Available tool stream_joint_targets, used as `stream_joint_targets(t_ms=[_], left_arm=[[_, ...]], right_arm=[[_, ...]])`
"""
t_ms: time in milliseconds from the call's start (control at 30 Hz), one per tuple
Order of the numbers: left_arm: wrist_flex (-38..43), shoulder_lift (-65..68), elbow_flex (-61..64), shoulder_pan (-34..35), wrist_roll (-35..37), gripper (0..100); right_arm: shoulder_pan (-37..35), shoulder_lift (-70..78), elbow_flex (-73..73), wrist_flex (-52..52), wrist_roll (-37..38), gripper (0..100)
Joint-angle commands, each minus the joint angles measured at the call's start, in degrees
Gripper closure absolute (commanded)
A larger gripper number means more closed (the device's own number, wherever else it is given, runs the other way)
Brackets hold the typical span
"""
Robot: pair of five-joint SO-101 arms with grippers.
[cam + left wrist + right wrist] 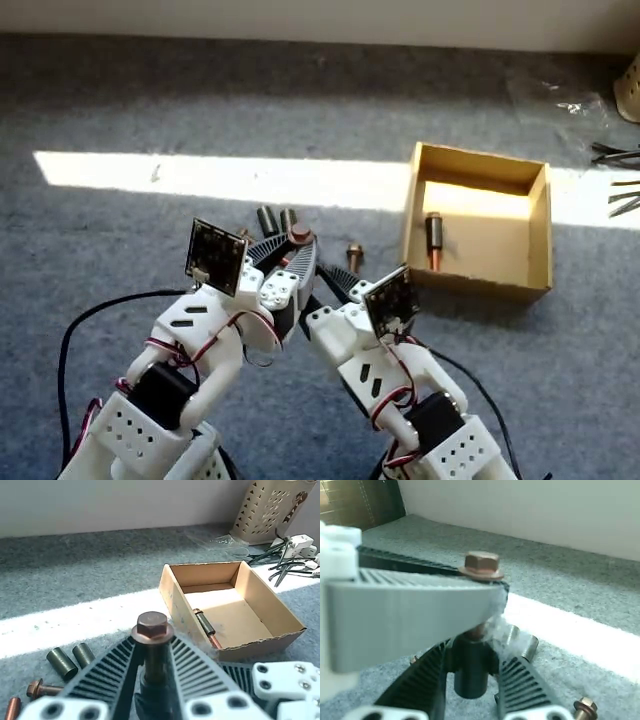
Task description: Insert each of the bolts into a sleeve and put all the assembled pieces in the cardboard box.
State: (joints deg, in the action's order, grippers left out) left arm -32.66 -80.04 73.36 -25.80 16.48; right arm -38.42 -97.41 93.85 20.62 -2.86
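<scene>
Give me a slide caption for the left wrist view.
Left gripper holds a bolt upright; one assembled piece lies in the box.

The left arm (190, 365) and right arm (405, 385) leaned toward each other from the near edge. The left gripper (153, 647) clamped a bolt (152, 626) head-up. Just beneath it, the right gripper (471, 660) gripped a sleeve (470, 680).

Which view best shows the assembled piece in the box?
Left wrist view: the assembled piece lies close and unobstructed in the cardboard box. High view shows it smaller; right wrist view faces the held bolt.
</scene>
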Motion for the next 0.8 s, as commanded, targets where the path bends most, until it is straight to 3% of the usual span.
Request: stream_joint_targets(t_ms=[0, 567, 767], left_arm=[[0.26, -0.75, -0.40, -0.48, -1.41, 99], [0.35, -0.75, 0.84, -0.48, -1.49, 99], [0.35, -0.75, 1.10, -0.48, -1.49, 82]], right_arm=[[2.07, -0.75, -1.19, 0.04, 0.79, 99.4], [2.07, -0.75, -1.19, 0.04, 0.79, 99.4], [2.07, -0.75, -1.19, 0.04, 0.88, 99.4]])
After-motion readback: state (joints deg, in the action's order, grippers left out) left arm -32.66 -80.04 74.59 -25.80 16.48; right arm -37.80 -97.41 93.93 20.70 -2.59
